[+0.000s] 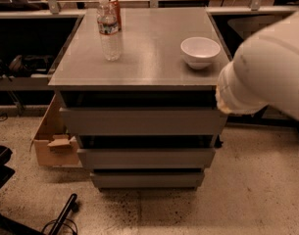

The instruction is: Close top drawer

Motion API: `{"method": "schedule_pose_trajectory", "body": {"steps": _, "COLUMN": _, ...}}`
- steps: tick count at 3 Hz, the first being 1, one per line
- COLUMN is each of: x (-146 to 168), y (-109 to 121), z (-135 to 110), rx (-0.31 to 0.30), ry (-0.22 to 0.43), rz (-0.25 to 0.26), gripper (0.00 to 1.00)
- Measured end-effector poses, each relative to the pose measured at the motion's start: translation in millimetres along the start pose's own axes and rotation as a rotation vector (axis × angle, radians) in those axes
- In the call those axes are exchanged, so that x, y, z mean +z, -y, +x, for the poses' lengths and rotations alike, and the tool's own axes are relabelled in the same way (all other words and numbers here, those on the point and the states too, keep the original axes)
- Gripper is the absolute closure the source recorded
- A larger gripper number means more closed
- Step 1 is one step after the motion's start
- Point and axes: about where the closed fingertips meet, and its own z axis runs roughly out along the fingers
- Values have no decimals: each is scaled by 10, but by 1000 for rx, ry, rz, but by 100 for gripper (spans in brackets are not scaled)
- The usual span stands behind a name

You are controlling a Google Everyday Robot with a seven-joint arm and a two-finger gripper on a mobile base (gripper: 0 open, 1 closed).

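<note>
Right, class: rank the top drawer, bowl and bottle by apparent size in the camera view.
1. top drawer
2. bottle and bowl: too alike to rank.
The gripper is hidden behind the arm, at the right.

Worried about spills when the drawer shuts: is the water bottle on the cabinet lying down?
No, the water bottle stands upright on the cabinet top; the hand is hidden behind the white arm at the right.
</note>
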Motion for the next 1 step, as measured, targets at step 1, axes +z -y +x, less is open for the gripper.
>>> {"method": "schedule_pose_trajectory", "body": {"steps": 1, "x": -566, "y": 382, "z": 387, "rx": 23, "ry": -61, "rz": 8, "gripper": 82}}
